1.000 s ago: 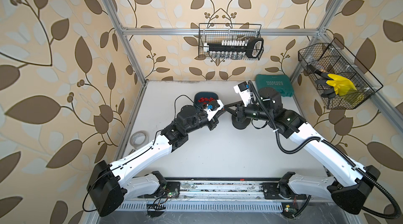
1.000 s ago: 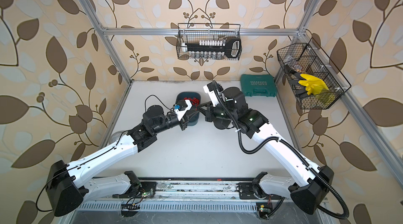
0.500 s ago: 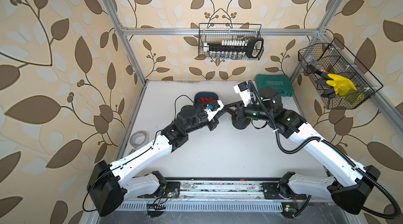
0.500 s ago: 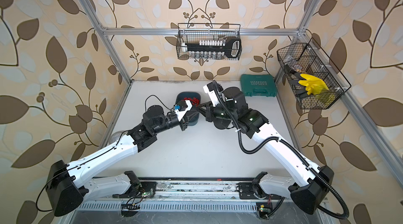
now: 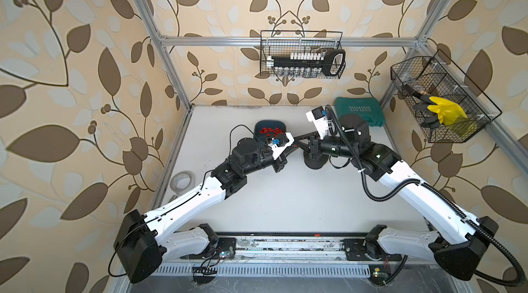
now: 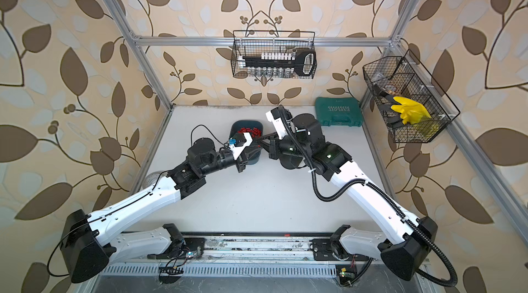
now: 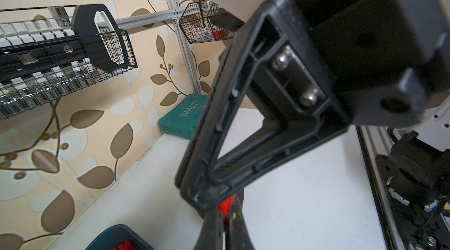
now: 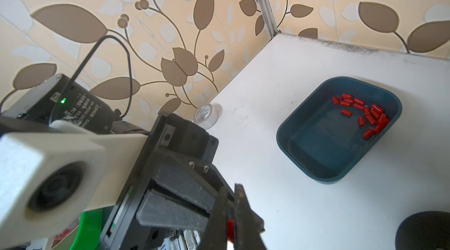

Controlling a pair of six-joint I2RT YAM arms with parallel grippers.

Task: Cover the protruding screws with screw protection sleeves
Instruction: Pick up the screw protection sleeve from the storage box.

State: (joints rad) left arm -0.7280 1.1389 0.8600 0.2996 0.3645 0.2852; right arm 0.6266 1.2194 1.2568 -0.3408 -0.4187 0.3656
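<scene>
Red screw protection sleeves are seen lying loose in a dark blue tray on the white worktop in both top views. The left claw and the right claw are found tip to tip above the worktop, between the tray and the black dome base. The protruding screws are hidden there by the right arm.

In the left wrist view, the left claw is shown closed on one sleeve, with a right-claw finger against its tips.

In the right wrist view, the right claw is closed too. A red piece is pinched between its fingers and is judged to be the same sleeve. The base is seen just beside this claw, on the side away from the tray, so the right arm is judged the nearer. The sleeve's long axis cannot be told.
</scene>
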